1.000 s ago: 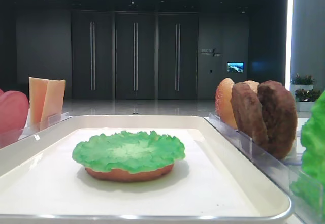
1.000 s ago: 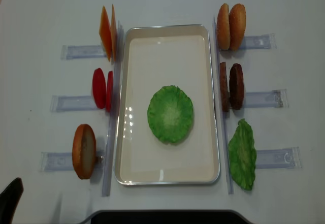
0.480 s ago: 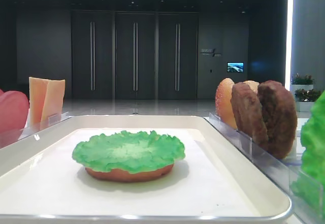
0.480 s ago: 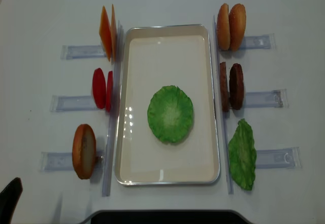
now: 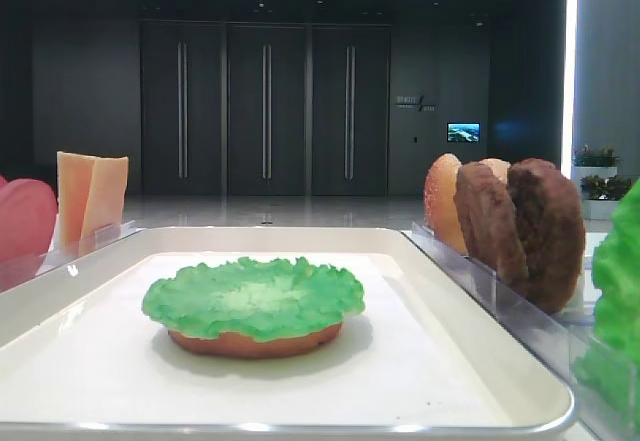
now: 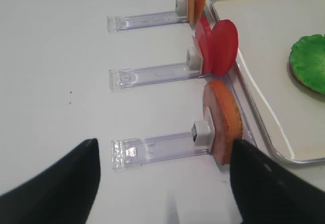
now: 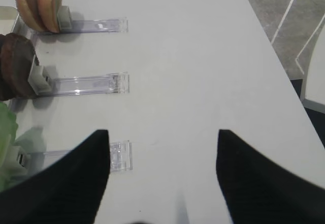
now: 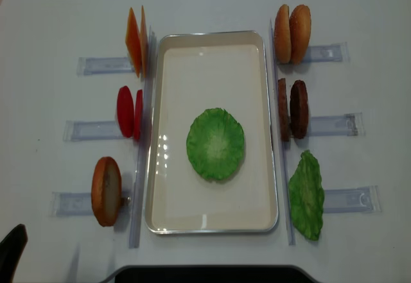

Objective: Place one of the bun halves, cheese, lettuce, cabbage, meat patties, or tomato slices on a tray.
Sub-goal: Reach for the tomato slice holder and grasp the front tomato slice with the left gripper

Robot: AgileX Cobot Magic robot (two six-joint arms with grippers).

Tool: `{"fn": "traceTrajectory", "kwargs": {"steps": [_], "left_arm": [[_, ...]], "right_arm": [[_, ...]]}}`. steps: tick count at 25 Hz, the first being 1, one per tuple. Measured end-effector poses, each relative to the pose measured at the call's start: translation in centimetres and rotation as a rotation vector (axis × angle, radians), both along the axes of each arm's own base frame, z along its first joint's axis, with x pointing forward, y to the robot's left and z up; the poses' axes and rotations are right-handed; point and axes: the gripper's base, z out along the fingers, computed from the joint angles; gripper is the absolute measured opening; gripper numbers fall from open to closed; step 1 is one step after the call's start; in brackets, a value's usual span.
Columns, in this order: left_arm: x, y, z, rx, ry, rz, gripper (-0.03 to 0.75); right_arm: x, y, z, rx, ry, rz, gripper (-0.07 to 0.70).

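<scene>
A white tray [image 8: 212,222] sat at the middle of the bench [image 8: 51,20], and on it a green lettuce [image 8: 216,144] leaf lay flat over a bun half [image 5: 255,342], near the tray's centre. Along the bench's left edge side, clear holders [image 8: 96,65] stood cheese [image 8: 135,41] slices, tomato slices [image 8: 128,112] and another bun half [image 8: 106,190] on edge, just beside the tray's rim. Along the right side stood two more bun halves [image 8: 292,33], meat patties [image 8: 292,109] and a second lettuce leaf [image 8: 306,196]. The left end effector [image 6: 165,183] hung with its fingers [image 6: 56,183] wide apart and nothing between them, near the bench's front left corner beside the lone bun half. The right end effector [image 7: 162,178] likewise stood spread and empty over bare bench at the right edge.
</scene>
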Motion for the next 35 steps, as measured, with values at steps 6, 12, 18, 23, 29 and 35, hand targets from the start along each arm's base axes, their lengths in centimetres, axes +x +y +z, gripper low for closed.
{"fn": "traceTrajectory", "kwargs": {"steps": [6,12,18,23,29,35], "left_arm": [[0.5,0.2,0.3,-0.103,0.097,0.113,0.533],[5.9,-0.2,0.8,-0.103,0.409,0.198,0.525],[14.0,-0.8,2.8,-0.046,0.549,0.209,0.524],[22.0,-1.3,3.4,0.032,0.604,0.201,0.519],[30.1,-2.1,2.6,0.063,0.648,0.178,0.517],[31.9,-2.5,2.8,0.007,0.625,0.219,0.517]], "right_arm": [[0.0,0.0,0.0,0.0,0.0,0.0,0.43],[0.0,0.0,0.0,0.0,0.0,0.0,0.423],[0.0,0.0,0.0,0.0,0.0,0.0,0.424],[0.0,0.0,0.0,0.0,0.0,0.0,0.424],[0.0,0.0,0.0,0.0,0.0,0.0,0.424],[0.0,0.0,0.0,0.0,0.0,0.0,0.424]]}}
